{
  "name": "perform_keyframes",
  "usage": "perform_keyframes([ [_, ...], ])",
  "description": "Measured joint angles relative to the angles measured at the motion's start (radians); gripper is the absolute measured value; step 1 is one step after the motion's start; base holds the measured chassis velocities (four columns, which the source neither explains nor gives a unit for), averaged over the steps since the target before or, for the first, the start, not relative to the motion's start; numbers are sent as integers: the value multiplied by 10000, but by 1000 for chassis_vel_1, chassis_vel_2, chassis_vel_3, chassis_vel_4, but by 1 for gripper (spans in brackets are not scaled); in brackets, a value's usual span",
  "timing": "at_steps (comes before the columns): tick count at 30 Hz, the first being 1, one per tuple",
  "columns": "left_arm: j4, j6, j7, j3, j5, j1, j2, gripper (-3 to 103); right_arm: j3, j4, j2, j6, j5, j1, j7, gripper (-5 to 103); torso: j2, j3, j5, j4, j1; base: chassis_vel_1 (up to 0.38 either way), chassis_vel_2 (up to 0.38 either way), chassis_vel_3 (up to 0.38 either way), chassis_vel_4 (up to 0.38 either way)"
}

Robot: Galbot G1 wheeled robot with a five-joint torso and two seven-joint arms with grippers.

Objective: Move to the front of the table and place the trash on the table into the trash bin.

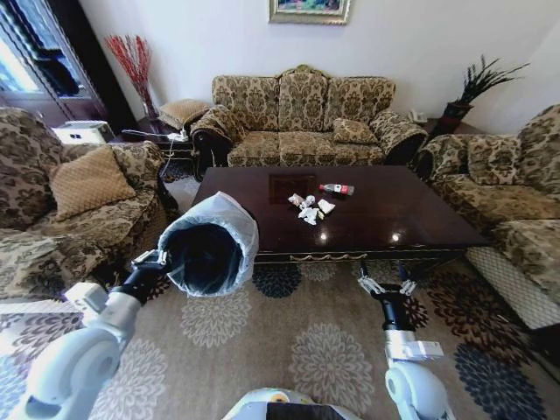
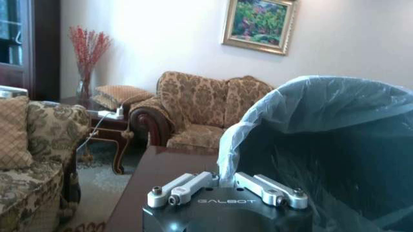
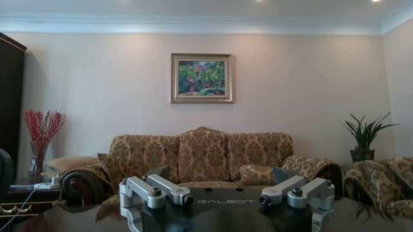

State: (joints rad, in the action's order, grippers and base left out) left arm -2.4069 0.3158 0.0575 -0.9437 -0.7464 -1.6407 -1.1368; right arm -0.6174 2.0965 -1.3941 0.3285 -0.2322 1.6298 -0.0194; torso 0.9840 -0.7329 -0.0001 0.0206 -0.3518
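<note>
1. L gripper [image 1: 160, 259] is clamped on the rim of the trash bin [image 1: 208, 248], fingers pinching the pale liner where it folds over the edge. L wrist view shows the fingers [image 2: 193, 182] closed on the bag right at the rim [image 2: 227, 180].
2. Bin is carried tilted, mouth turned up toward the head cam, dark inside visible. It hangs just ahead of the L gripper, over the carpet [image 1: 289, 341], by the near-left corner of the table [image 1: 367, 229].
3. R gripper [image 1: 388, 286] hangs low in front of the table's near edge, right of centre, fingers spread apart w/ nothing between them. R wrist view: both fingers [image 3: 154, 189] wide apart, table top [image 3: 219, 217] just past them.
4. Trash: scraps [image 1: 310, 208] sit in a small cluster near mid-table, beyond the R gripper and a bit to its left, well apart from it. Small bottle w/ red label [image 1: 337, 189] lies on its side just behind the scraps, farther from both grippers.
5. Relative to the bin, the scraps are to its right and farther back, across the table corner; no contact.
6. Sofa [image 1: 302, 118] stands behind the table's far edge, armchairs on either side.
</note>
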Motion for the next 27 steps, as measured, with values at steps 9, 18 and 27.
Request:
perform_keyframes([
  [9, 180, -95, -69, 222, 353, 26, -194, 0, 34, -163, 168, -160, -110, -134, -149, 100, 1, 0, 2, 4, 1, -131, 145, 125, -135],
  [18, 384, -5, -185, 104, 497, 46, 65, 0, 69, -312, 177, -165, -305, -174, -39, 100, -1, -2, -1, 1, -3, -262, 257, 266, -269],
  [27, 510, 12, -289, -42, 258, 67, 498, 0, 129, -413, 211, -106, -519, -378, 191, 100, -4, -6, -8, -6, -18, -291, 279, 273, -292],
])
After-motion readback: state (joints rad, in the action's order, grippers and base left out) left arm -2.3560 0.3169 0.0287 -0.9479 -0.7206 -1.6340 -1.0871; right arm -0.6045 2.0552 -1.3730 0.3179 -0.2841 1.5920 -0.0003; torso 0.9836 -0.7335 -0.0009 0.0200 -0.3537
